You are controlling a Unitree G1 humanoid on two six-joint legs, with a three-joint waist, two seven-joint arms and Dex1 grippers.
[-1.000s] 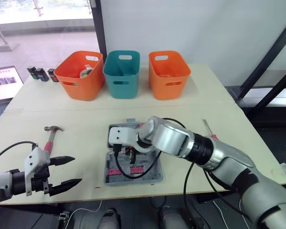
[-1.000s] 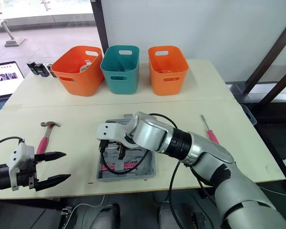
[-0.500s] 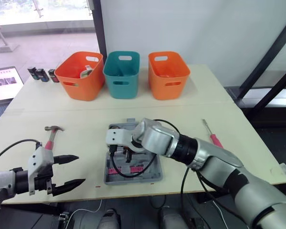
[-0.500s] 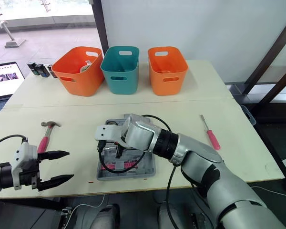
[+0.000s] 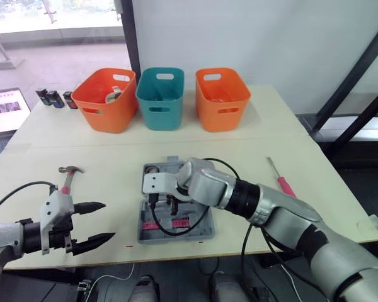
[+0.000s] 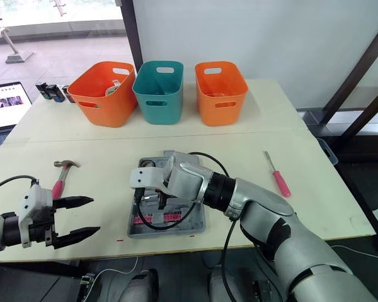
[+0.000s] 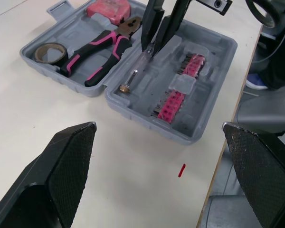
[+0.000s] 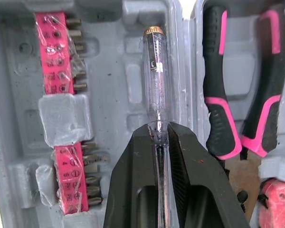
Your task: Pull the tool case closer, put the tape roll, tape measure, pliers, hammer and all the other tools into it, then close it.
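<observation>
Right claw (image 8: 157, 128) pinched tight on the clear tester screwdriver (image 8: 155, 80), its brass cap angled down into the open tool case (image 5: 205, 231), just beside the pliers (image 8: 214, 114); left claw (image 5: 108, 220) spread wide, empty, near the hammer (image 5: 67, 178)

Pinched in right gripper (image 8: 157, 130), seemingly by its shaft: clear-handled screwdriver (image 8: 154, 80), over tool case (image 8: 114, 76), between bit strips (image 8: 54, 52) and pliers (image 8: 214, 95).
</observation>
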